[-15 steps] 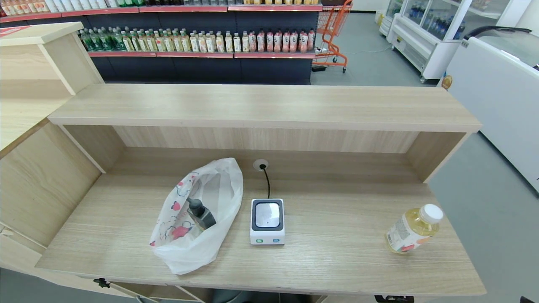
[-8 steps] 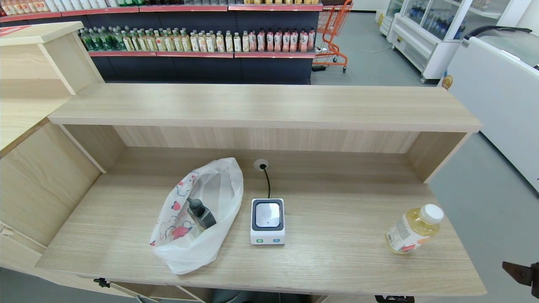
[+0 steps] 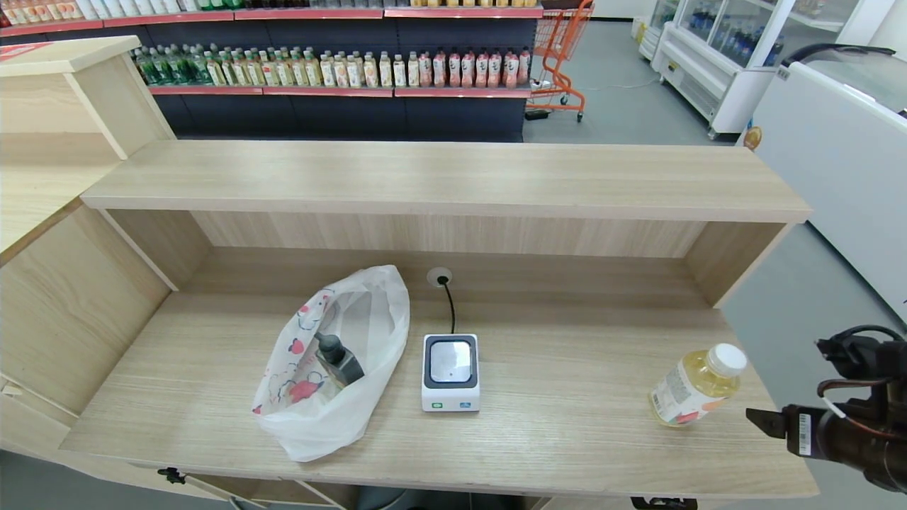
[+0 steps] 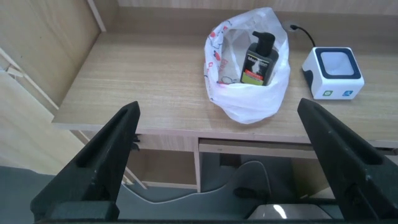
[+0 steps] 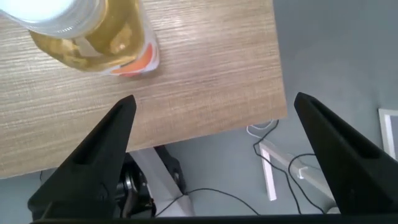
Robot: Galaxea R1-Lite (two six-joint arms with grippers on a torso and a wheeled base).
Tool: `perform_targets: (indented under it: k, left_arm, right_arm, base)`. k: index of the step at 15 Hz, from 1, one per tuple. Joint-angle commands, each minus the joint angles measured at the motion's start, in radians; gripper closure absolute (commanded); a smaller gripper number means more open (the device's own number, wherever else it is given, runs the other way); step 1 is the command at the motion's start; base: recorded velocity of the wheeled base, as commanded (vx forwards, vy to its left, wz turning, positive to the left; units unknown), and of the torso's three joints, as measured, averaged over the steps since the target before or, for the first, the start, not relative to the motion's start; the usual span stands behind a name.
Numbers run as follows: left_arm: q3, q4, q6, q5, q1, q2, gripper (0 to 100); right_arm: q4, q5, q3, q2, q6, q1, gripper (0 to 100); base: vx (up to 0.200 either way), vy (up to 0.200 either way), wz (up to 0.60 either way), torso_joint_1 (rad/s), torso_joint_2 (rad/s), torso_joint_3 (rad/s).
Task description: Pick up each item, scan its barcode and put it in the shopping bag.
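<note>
Partly cut off, the bottle (image 5: 93,37) sits near the spread right hand (image 5: 214,102); the left hand (image 4: 217,107) is spread too.

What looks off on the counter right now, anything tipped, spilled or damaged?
Nothing stands out. The yellow drink bottle appears upright and capped near the right end of the counter, with no liquid around it. The shopping bag lies open with the dark pump bottle inside, and the scanner sits squarely beside it, cable attached.

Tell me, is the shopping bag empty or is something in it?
Not empty. The shopping bag lies open on the counter with a dark pump bottle inside it.
</note>
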Motion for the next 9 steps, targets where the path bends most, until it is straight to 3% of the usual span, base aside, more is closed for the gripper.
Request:
perform_targets:
  k: [1, 9]
  left_arm:
    - [0.000, 0.000, 0.000, 0.000, 0.001, 0.000, 0]
    - [0.000, 0.000, 0.000, 0.000, 0.000, 0.000, 0]
  right_arm:
    - [-0.065, 0.001, -0.003, 0.147, -0.002, 0.030, 0]
    - [-0.333, 0.076, -0.023, 0.355, -0.005, 0.096, 0]
  base:
    - [0.000, 0.000, 0.00, 0.000, 0.00, 0.000]
    - [0.000, 0.000, 0.00, 0.000, 0.00, 0.000]
